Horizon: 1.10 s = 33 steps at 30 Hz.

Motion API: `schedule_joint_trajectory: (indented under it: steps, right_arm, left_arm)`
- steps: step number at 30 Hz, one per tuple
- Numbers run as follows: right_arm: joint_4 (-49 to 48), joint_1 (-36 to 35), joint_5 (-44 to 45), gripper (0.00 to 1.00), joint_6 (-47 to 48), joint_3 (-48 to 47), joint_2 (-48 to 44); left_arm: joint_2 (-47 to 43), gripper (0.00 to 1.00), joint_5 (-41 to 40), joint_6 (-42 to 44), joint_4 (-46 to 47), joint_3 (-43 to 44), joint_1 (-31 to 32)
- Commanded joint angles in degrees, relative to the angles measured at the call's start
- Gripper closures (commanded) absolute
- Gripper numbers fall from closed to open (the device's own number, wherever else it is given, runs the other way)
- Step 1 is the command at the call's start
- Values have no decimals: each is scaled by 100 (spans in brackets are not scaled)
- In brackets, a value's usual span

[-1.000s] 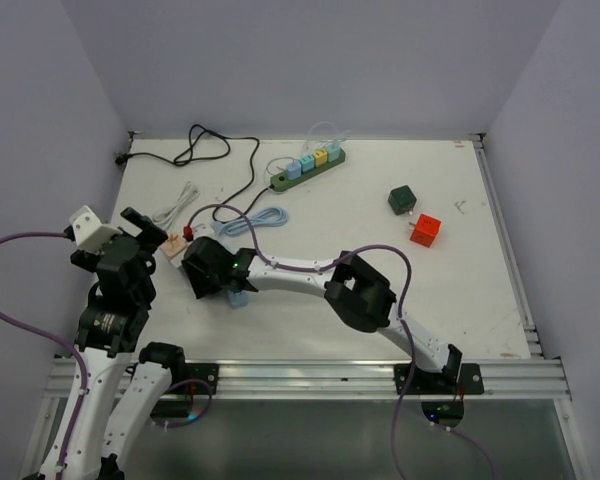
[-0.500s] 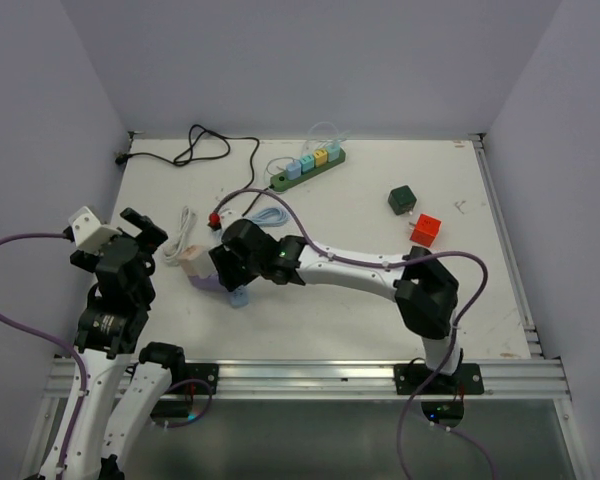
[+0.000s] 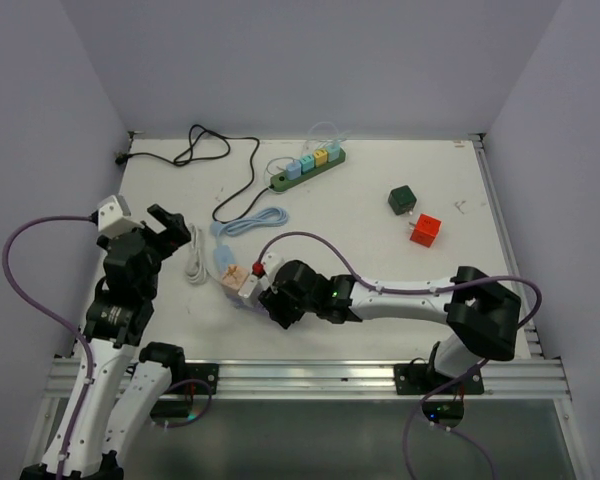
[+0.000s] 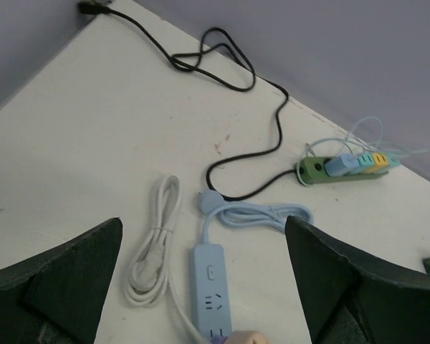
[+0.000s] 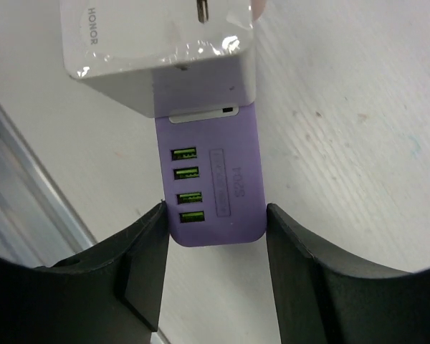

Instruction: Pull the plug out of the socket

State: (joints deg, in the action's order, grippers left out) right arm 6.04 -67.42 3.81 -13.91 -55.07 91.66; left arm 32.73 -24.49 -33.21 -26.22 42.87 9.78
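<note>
Outlets on the socket [image 3: 278,181] too small to tell; white charger [image 5: 158,64] cropped by top edge

fingers [image 4: 57,287] apart | socket [image 4: 317,170] far right, plugs [image 4: 338,165] seated | blue strip [image 4: 211,287] centre

Between my left gripper [image 4: 204,226] and the socket [image 4: 309,170] lie a white cable coil [image 4: 154,251], the light blue strip [image 4: 211,283] and black cord [image 4: 254,143]; table [image 4: 79,165] left of them is bare. The purple strip [image 5: 215,172] fills my right gripper [image 5: 215,211].

Glossy clear film wraps the white plastic charger block [image 5: 158,43]; the purple plastic strip [image 5: 215,188] is matt; the dark green plastic power strip [image 4: 312,170] looks smooth
</note>
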Motion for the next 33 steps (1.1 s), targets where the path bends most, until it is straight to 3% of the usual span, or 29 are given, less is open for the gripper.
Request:
schedule_joint_trajectory:
  steps: [1, 4, 5, 6, 12, 19, 27, 33]
  right_arm:
    - [-25, 132, 919, 75, 459, 224, -254]
    - [186, 132, 1086, 67, 696, 225, -324]
    - [256, 132, 1078, 46, 819, 233, -428]
    - [292, 132, 991, 36, 863, 260, -499]
    - [-173, 141, 902, 5, 1083, 681, -1298]
    - [-550, 255, 709, 1, 1539, 603, -1309]
    - [-1009, 1081, -1293, 1, 2015, 340, -940]
    - [-947, 1240, -1839, 2, 2217, -170, -220]
  left_arm:
    - [-144, 2, 1819, 70, 783, -479, 6]
    - [-258, 4, 2683, -132, 1363, -954, 6]
    - [-250, 4, 2826, -159, 1434, -1034, 6]
    - [-232, 5, 2931, -151, 1470, -1174, 6]
    - [-92, 5, 3134, 51, 1567, -1369, 6]
    - [102, 6, 3293, 43, 1786, -1501, 6]
    - [260, 6, 3504, 210, 1971, -1536, 24]
    - [365, 6, 3591, 219, 2129, -1685, 50]
